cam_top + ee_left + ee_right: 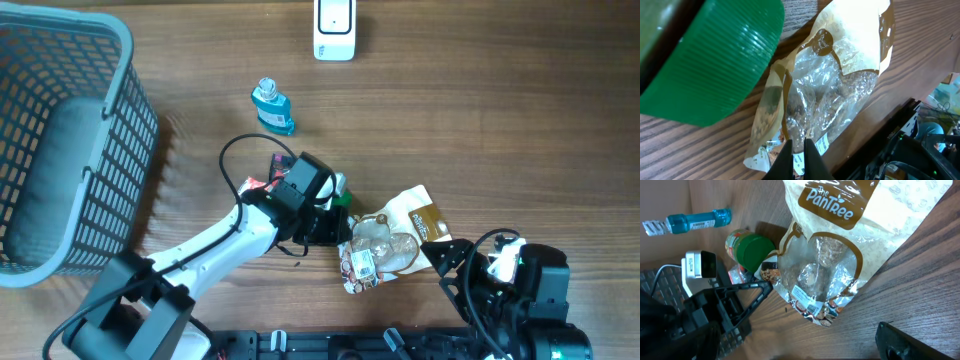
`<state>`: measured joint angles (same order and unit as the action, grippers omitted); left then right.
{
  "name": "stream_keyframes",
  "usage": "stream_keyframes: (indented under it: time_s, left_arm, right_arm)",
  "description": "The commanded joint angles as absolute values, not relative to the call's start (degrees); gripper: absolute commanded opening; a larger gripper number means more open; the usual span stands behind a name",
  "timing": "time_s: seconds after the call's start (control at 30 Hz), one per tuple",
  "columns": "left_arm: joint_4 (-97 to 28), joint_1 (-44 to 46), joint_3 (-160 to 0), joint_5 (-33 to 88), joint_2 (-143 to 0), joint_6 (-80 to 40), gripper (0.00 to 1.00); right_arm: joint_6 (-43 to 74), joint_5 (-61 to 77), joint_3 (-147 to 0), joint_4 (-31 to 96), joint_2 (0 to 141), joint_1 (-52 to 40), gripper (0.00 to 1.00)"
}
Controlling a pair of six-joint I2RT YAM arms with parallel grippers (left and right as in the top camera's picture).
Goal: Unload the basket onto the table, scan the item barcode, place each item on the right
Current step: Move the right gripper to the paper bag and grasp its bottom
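lying flat on the wooden table, the snack bag is seen between the two arms, its white barcode label facing up near the lower end. the left gripper is closed at the bag's edge, beside a green-lidded jar; whether film is caught between its fingers cannot be told. the right gripper is spread wide and empty, just beside the opposite edge. the pouch is judged light, crinkly and slippery, its contents crushable. a pinch on the stiffer printed top seam is advised, with the label left uncovered.
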<state>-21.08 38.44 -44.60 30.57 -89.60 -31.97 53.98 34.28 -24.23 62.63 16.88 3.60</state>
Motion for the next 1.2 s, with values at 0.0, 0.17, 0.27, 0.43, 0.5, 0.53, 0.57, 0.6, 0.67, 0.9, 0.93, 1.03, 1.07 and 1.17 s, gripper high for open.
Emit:
stream_keyframes:
  time_s: [0.0,0.17,0.27,0.43,0.5,0.53,0.57,0.6,0.67,0.9,0.93,1.03,1.07,1.17]
  left_arm:
    - [-21.0,38.8,-44.1,30.8,-93.5,-32.2,0.04]
    - [-20.1,38.7,-44.1,30.0,-98.6,-35.1,0.04]
    - [-19.4,38.7,-44.1,30.0,-98.7,-35.4,0.04]
    - [-19.4,38.7,-44.1,30.0,-98.7,-35.4,0.04]
    - [-19.2,38.7,-44.1,30.0,-98.7,-35.4,0.04]
    - [-19.2,38.7,-44.1,30.0,-98.7,-35.4,0.04]
    - [-19.0,38.7,-44.1,30.0,-98.7,-35.5,0.04]
    - [-19.0,38.7,-44.1,30.0,-98.7,-36.4,0.04]
    - [-18.8,38.7,-44.1,30.0,-98.7,-37.0,0.04]
    - [-18.8,38.7,-44.1,30.0,-98.7,-38.5,0.04]
    - [-18.8,38.7,-44.1,30.0,-98.7,-38.5,0.04]
    - [-18.8,38.7,-44.1,30.0,-98.7,-38.5,0.04]
    - [-18.8,38.7,-44.1,30.0,-98.7,-38.5,0.04]
    - [-18.8,38.7,-44.1,30.0,-98.7,-38.5,0.04]
  right_arm:
    - [55.1,32.1,-22.9,65.1,17.0,3.7,1.0]
    - [57.3,32.8,-22.9,65.2,17.0,3.7,1.0]
    - [57.8,34.4,-22.9,59.4,17.3,3.7,1.0]
    - [54.5,31.6,-22.9,51.1,27.6,3.7,1.0]
    - [50.5,30.5,-22.9,47.9,36.9,3.7,1.0]
    - [49.0,30.4,-22.9,46.2,42.2,3.7,1.0]
    - [47.6,30.5,-23.0,44.6,47.8,3.7,0.99]
    - [46.5,30.5,-23.3,43.4,52.4,3.7,1.0]
    - [44.4,30.5,-23.6,40.7,60.4,3.3,1.0]
    - [48.2,27.4,-23.7,33.9,70.7,-5.5,1.0]
    - [49.7,26.7,-23.7,33.3,70.6,-7.5,1.0]
    - [55.1,24.2,-23.7,33.3,70.6,-13.0,1.0]
    - [56.5,23.5,-23.7,33.6,70.6,-14.5,1.0]
    - [60.3,23.1,-23.7,34.2,70.6,-18.6,1.0]
